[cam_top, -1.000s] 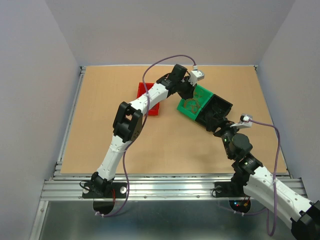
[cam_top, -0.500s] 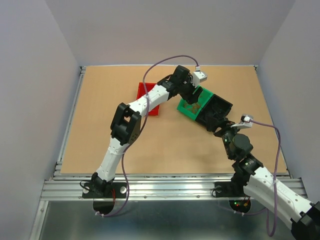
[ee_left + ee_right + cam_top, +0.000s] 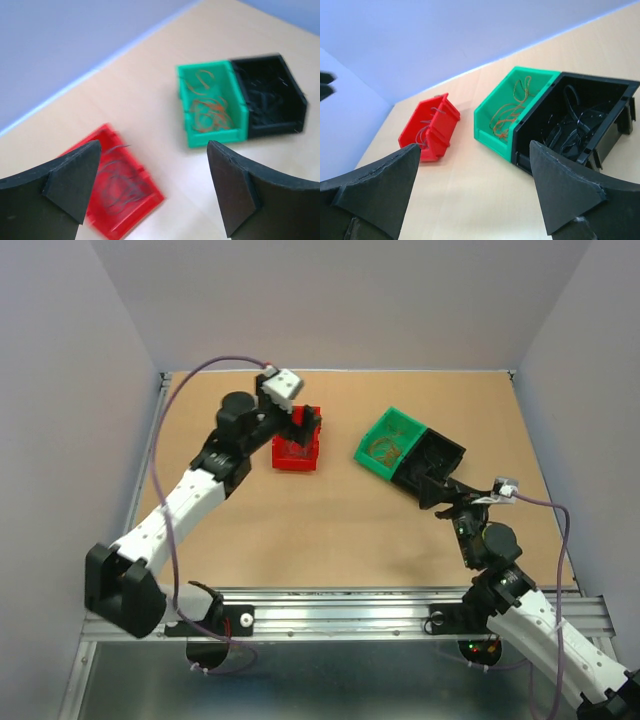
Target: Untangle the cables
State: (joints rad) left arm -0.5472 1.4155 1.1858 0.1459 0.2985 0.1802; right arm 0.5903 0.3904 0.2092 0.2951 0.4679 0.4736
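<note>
Left gripper hangs open and empty high above the red bin, cables coiled inside it (right gripper, open too, well away).

Your table, with three small bins on it.
In the top view you see the tan wooden table filling the middle of the frame, and only three bins rest directly on it, all in its upper half. The red bin sits just left of centre, standing alone. To its right, well apart from it, you find the green bin and the black bin set side by side with their walls touching, the pair angled down toward the right.
</note>
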